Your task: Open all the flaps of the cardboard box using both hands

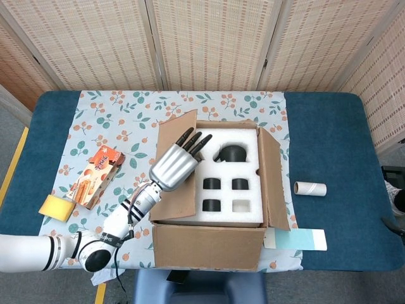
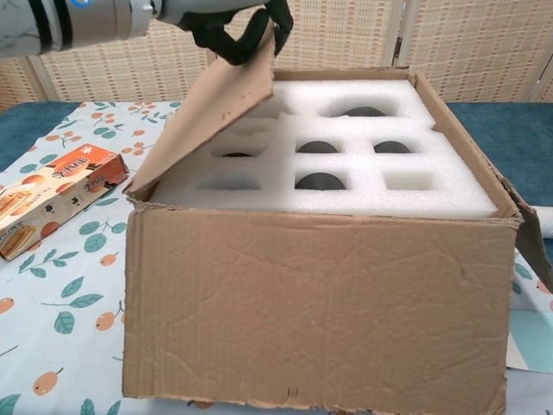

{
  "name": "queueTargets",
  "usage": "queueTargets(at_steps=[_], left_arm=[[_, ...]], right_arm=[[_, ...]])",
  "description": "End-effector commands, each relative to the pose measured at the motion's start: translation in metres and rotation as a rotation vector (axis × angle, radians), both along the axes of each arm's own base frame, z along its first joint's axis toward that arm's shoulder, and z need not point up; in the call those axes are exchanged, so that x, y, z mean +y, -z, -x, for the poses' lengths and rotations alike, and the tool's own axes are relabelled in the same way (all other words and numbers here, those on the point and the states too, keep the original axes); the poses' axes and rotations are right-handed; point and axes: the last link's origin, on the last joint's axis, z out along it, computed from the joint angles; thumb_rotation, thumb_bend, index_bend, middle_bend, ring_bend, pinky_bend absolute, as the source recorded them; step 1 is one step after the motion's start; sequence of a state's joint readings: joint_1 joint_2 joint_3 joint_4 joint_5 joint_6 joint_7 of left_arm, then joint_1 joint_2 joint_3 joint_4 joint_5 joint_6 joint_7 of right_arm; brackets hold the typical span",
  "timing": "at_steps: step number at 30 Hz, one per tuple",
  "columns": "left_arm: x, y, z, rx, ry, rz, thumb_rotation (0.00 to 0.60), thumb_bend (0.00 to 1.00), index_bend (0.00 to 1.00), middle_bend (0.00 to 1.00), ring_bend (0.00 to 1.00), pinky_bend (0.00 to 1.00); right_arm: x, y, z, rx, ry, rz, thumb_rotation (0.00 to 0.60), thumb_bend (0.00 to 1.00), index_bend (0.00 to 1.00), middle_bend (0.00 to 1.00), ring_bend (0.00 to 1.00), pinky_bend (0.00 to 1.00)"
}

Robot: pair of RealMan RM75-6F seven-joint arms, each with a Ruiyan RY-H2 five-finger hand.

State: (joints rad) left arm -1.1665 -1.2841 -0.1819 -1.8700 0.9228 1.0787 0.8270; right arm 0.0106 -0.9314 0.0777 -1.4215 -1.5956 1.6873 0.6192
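Note:
The cardboard box [image 1: 209, 247] stands mid-table on a floral cloth, filled with a white foam insert [image 1: 247, 168] that has dark round and square holes. My left hand [image 1: 172, 163] grips the free edge of the left flap [image 1: 182, 201], with fingers curled over it. In the chest view the left hand [image 2: 238, 22] is at the top, and the left flap [image 2: 212, 112] slants steeply up from the box [image 2: 311, 311] wall. The right flap [image 1: 271, 171] hangs outward and down along the right side. The right hand's fingertips just show at the right edge of the head view.
An orange snack box [image 1: 95, 174] and a yellow sponge [image 1: 56, 207] lie left of the box. A cardboard tube [image 1: 309, 188] lies on the blue table to the right. A light-blue sheet [image 1: 297, 239] pokes out near the box's front right corner.

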Motion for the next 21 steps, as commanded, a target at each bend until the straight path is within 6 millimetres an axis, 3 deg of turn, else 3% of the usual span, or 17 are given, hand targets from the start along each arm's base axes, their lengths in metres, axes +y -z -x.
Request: queueTargets(at_steps=[1,6,13,21], left_arm=[[-0.004,-0.012,0.012,0.016,-0.02,-0.049,0.6,1.0,0.59,0.0,0.0,0.0],[-0.007,-0.024,0.021,0.004,-0.034,-0.134,0.6,1.0,0.56,0.0,0.0,0.0],[-0.011,-0.037,0.03,-0.021,-0.03,-0.191,0.6,1.0,0.42,0.0,0.0,0.0],[-0.009,-0.047,0.058,-0.018,-0.09,-0.24,0.6,1.0,0.37,0.0,0.0,0.0]], right_arm=[[0.0,0.001,-0.001,0.002,-0.002,0.001,0.6,0.21,0.11,0.0,0.0,0.0],[-0.003,0.009,-0.003,0.022,-0.002,-0.033,0.6,0.21,0.11,0.0,0.0,0.0],[-0.005,0.012,-0.004,0.027,0.005,-0.041,0.6,0.21,0.11,0.0,0.0,0.0],[-0.005,0.014,-0.006,0.033,0.006,-0.044,0.6,0.21,0.11,0.0,0.0,0.0]])
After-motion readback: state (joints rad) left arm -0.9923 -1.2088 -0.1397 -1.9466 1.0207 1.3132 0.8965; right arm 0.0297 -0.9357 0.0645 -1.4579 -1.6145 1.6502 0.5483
